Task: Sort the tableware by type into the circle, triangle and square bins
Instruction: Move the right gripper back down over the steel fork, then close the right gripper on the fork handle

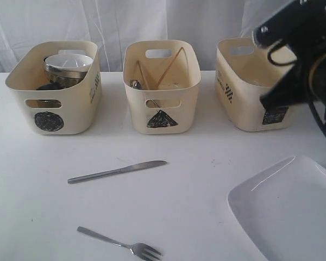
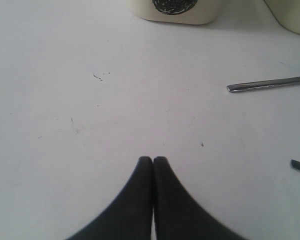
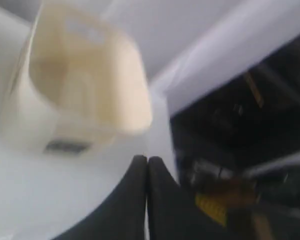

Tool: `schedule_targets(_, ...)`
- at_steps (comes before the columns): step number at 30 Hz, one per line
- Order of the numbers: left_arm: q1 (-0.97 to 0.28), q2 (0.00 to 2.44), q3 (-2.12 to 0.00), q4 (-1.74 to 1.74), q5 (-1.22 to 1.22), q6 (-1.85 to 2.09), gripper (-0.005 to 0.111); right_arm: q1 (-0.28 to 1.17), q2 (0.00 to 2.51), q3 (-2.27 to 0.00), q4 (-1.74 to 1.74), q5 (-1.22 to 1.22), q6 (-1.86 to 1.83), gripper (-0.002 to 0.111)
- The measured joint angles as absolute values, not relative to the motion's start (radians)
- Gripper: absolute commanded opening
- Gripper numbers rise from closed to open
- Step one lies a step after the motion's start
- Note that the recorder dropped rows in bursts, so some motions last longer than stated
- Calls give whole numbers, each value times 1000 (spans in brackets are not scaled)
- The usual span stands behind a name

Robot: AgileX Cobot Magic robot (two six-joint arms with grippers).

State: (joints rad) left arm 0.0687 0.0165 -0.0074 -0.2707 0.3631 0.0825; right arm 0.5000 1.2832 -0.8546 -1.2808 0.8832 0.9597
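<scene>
Exterior view, knife [image 1: 117, 172] well apart from plate [image 1: 293, 213]

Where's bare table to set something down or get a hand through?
Free: the left of the table, bordered by the circle tub, knife and fork; the strip between tub fronts and knife; the middle between fork and plate. Crowded: front right, taken by the plate, and the square tub, with the right arm at it.

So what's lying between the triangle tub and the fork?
A steel knife lies between the triangle tub and the fork, nothing else; the exterior view shows it.
</scene>
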Motion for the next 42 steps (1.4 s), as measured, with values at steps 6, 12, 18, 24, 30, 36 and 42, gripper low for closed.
schedule_targets(6,69,17,-7,-271,363,82,0,550,1364,-892,10,519,-93,0)
schedule_targets(12,69,17,-7,-271,363,82,0,614,1767,-1364,189,930,-351,0)
schedule_targets(18,69,17,-7,-271,363,82,0,766,1930,-1451,198,1061,-517,25)
schedule_targets(24,69,17,-7,-271,363,82,0,783,2008,-1452,193,1087,-529,36)
schedule_targets(30,69,17,-7,-271,363,82,0,783,2036,-1452,190,1145,-518,38)
schedule_targets(36,69,17,-7,-271,363,82,0,783,2040,-1452,186,1212,-518,47)
schedule_targets(42,69,17,-7,-271,363,82,0,785,2052,-1452,186,1216,-518,48)
